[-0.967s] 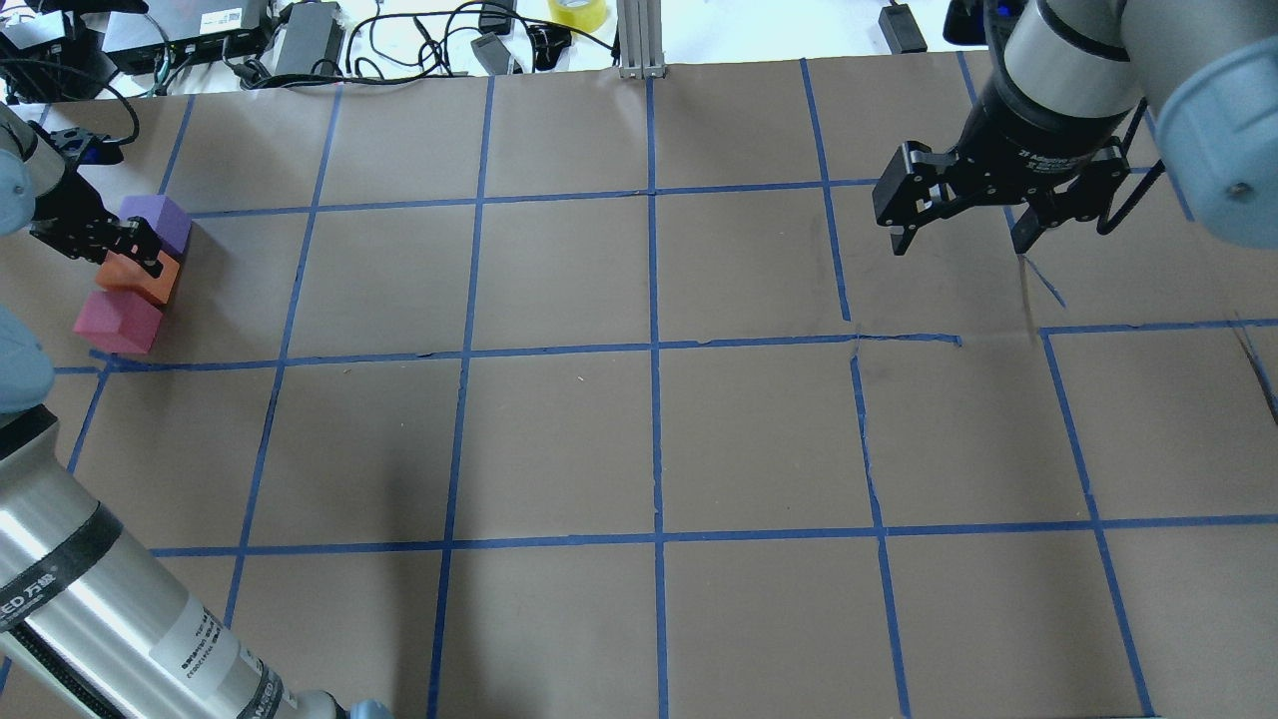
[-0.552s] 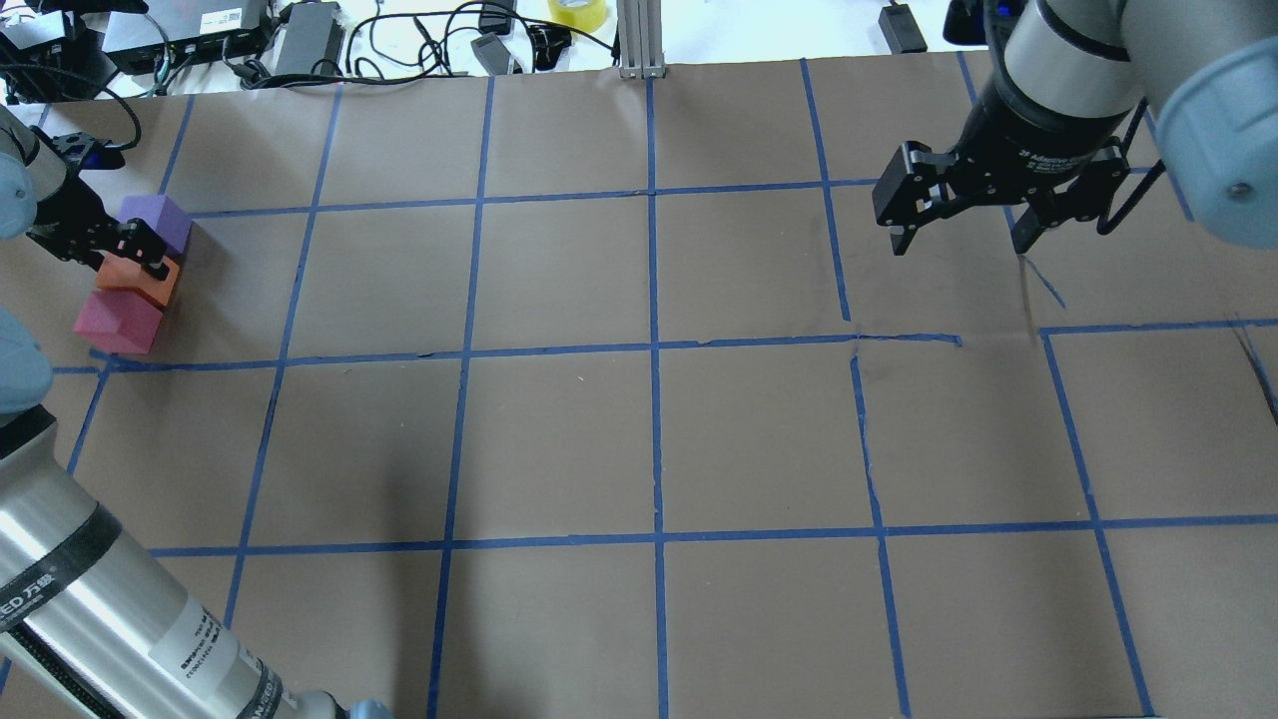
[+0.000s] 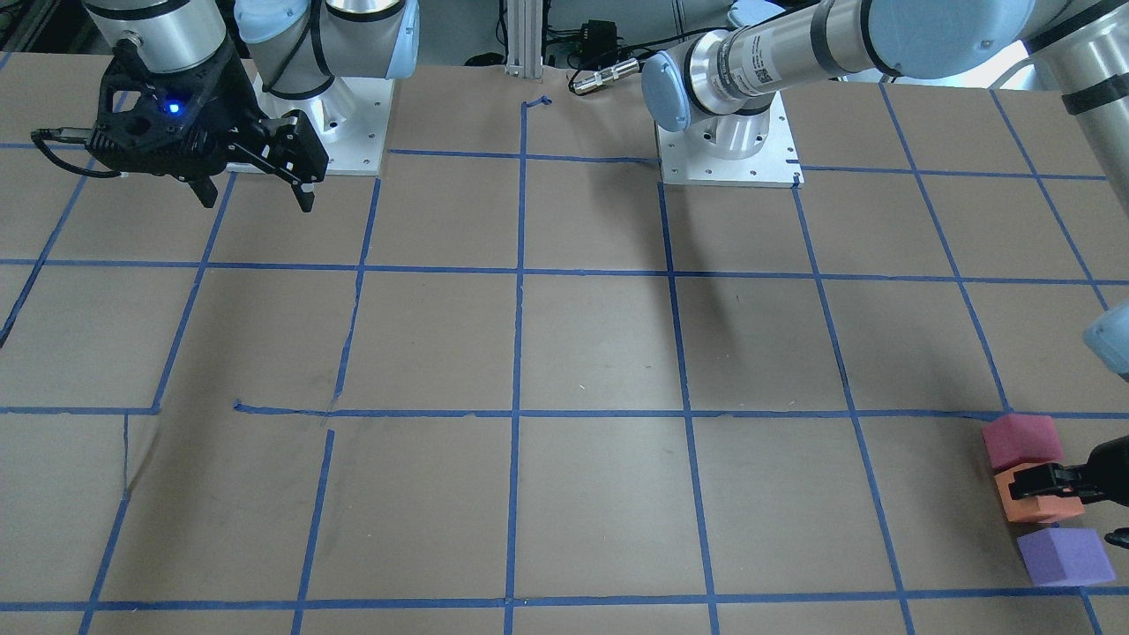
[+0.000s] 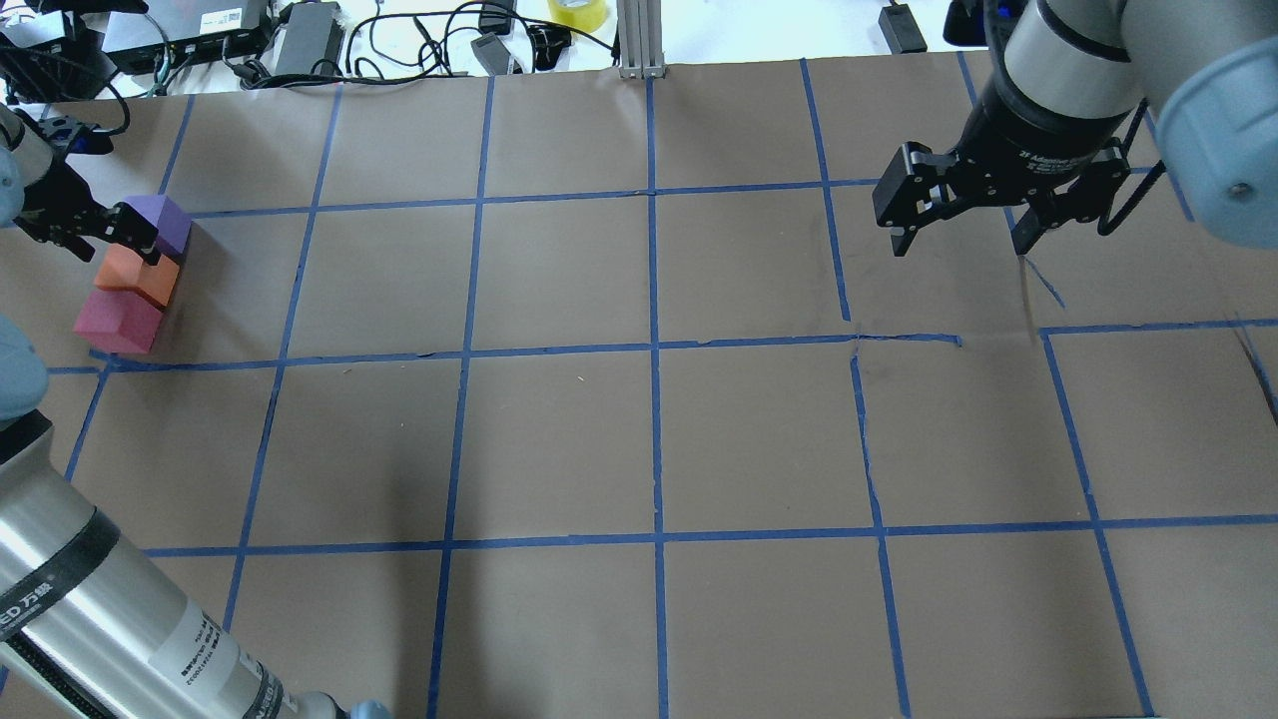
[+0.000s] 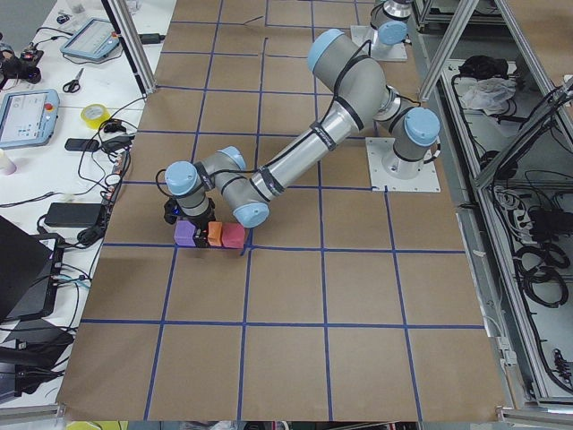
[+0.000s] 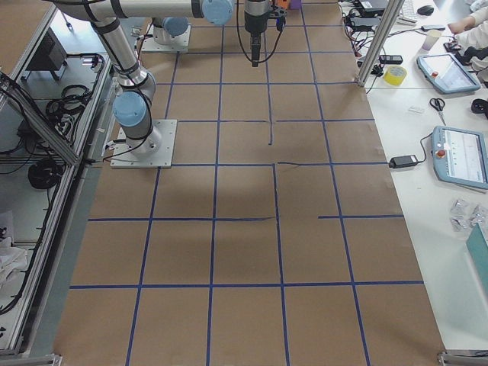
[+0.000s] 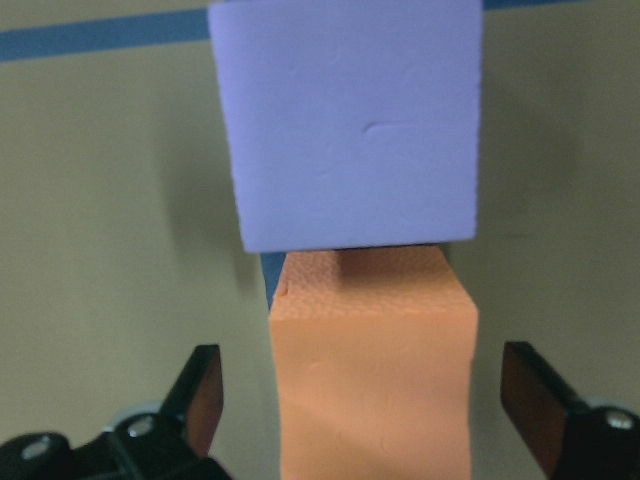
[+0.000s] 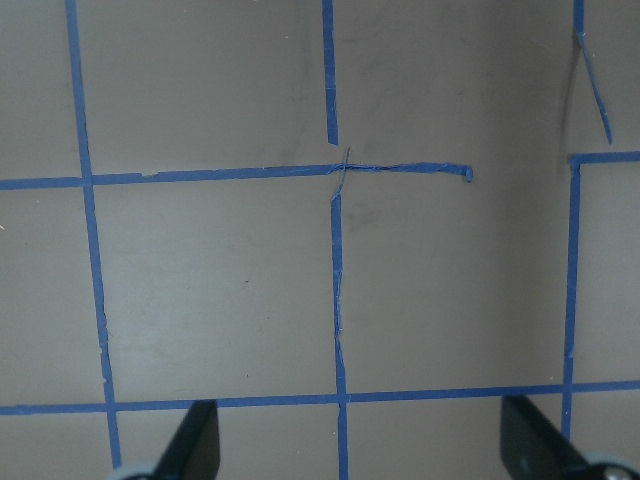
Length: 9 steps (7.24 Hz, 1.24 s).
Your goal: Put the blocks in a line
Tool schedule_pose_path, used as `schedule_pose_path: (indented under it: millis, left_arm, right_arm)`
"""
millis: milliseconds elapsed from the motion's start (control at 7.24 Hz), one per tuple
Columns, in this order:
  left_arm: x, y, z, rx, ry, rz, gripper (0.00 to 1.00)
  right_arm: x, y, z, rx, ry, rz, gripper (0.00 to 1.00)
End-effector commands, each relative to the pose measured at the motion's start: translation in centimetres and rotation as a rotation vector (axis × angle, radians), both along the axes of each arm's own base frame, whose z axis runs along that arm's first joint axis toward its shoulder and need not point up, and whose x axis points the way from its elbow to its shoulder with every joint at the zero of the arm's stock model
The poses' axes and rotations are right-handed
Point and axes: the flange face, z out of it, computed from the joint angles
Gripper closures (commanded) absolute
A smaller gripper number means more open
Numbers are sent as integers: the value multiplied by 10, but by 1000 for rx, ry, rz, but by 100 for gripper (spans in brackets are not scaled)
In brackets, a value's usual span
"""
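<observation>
Three foam cubes lie in a short line at the table's far left: purple (image 4: 158, 222), orange (image 4: 128, 278), red-pink (image 4: 115, 320). They also show in the front view as purple (image 3: 1063, 556), orange (image 3: 1039, 510) and red-pink (image 3: 1020, 441). My left gripper (image 4: 112, 240) is open and hovers just over the orange cube. In the left wrist view its fingers (image 7: 195, 400) stand apart on both sides of the orange cube (image 7: 375, 380), not touching it, with the purple cube (image 7: 350, 120) beyond. My right gripper (image 4: 960, 245) is open and empty, above bare paper at the far right.
Brown paper with a blue tape grid (image 4: 654, 345) covers the table. Cables, power bricks and a yellow tape roll (image 4: 579, 12) lie past the far edge, beside an aluminium post (image 4: 639, 40). The arms' base plates (image 3: 728, 154) sit at the robot's side.
My left gripper has drawn back up off the orange cube. The three cubes and the right arm have not moved.
</observation>
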Motion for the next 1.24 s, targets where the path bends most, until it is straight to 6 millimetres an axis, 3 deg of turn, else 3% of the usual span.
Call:
schedule_pose_path:
  millis: [0,138,414,691,829,967,1105]
  left_arm:
    - [-27,11,81,-30,-19,-42,0]
    - [-46,29,141,-34,-22,-52,0]
    - [-97,97,253,41,32,-40,0]
    - [-141,166,326,43,49,-27,0]
    - [-154,182,333,30,72,-10,0]
    - [-168,193,327,41,87,30,0]
    - [-198,194,323,37,103,6,0]
  right_arm:
    - [0,1,0,5,-2,0,0]
    - [0,1,0,5,-2,0,0]
    - [0,1,0,5,-2,0,0]
    - [0,1,0,5,-2,0,0]
    - [0,1,0,5,-2,0,0]
    - [0,1,0,5,-2,0,0]
    - [0,1,0,5,0,0,0]
